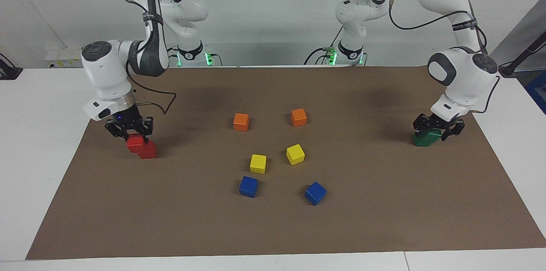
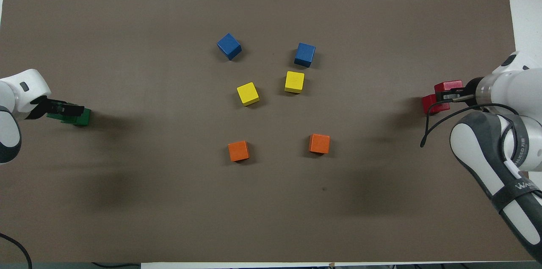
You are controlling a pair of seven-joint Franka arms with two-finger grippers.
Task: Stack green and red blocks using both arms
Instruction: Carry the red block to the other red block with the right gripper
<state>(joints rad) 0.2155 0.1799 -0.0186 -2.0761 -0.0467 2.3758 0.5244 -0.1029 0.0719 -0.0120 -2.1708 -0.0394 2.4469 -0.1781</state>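
Observation:
My right gripper (image 1: 135, 136) is low over the mat at the right arm's end, shut on a red block (image 1: 133, 145). That block is held above, and offset from, a second red block (image 1: 149, 150). Both reds also show in the overhead view, the held one (image 2: 449, 86) and the lower one (image 2: 428, 104). My left gripper (image 1: 439, 131) is low at the left arm's end, open at a tilted green block (image 1: 433, 134). It sits on a second green block (image 1: 421, 141). The overhead view shows the greens (image 2: 81, 117) as one mass under the left gripper (image 2: 63, 110).
Mid-mat lie two orange cubes (image 1: 241, 121) (image 1: 298, 117) nearest the robots, then two yellow cubes (image 1: 258, 163) (image 1: 295, 154), then two blue cubes (image 1: 248, 186) (image 1: 315, 193) farthest. A brown mat (image 1: 384, 220) covers the white table.

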